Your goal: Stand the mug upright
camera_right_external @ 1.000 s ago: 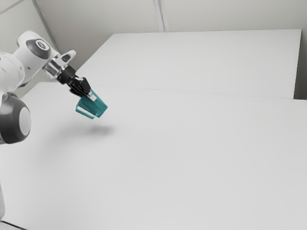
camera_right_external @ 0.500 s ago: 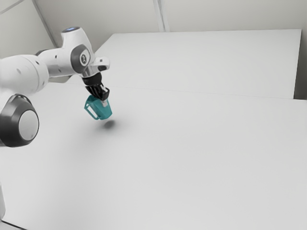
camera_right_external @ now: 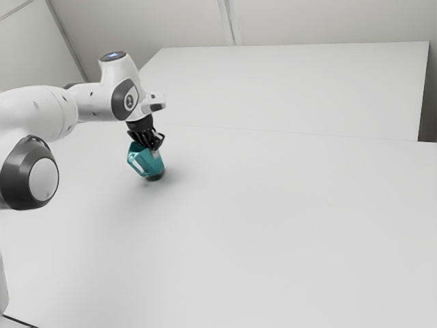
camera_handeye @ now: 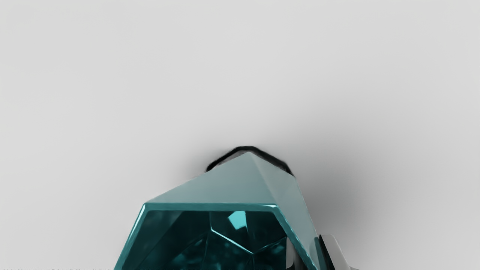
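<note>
Jaws of the black gripper [camera_right_external: 155,152] are closed on one wall of the teal mug [camera_right_external: 154,165], pinching it from two sides. One finger [camera_handeye: 291,253] reaches inside the mug, past the rim [camera_handeye: 210,206], and its partner [camera_handeye: 332,251] presses on the outer face. Beneath the jaws the mug leans, its open mouth up toward the hand and its base down toward the white table [camera_right_external: 273,219]. Its handle [camera_right_external: 135,162] stands off to the exterior view's left of the jaws. Dark shadow [camera_right_external: 156,178] lies right under the base, close below the fingertips; whether any edge of the base touches the table I cannot tell. Flat sides and sharp corners show on the mug, with bright glints inside. Above the jaws, the white arm [camera_right_external: 41,113] comes in from the exterior view's left and bends down to the hand.
</note>
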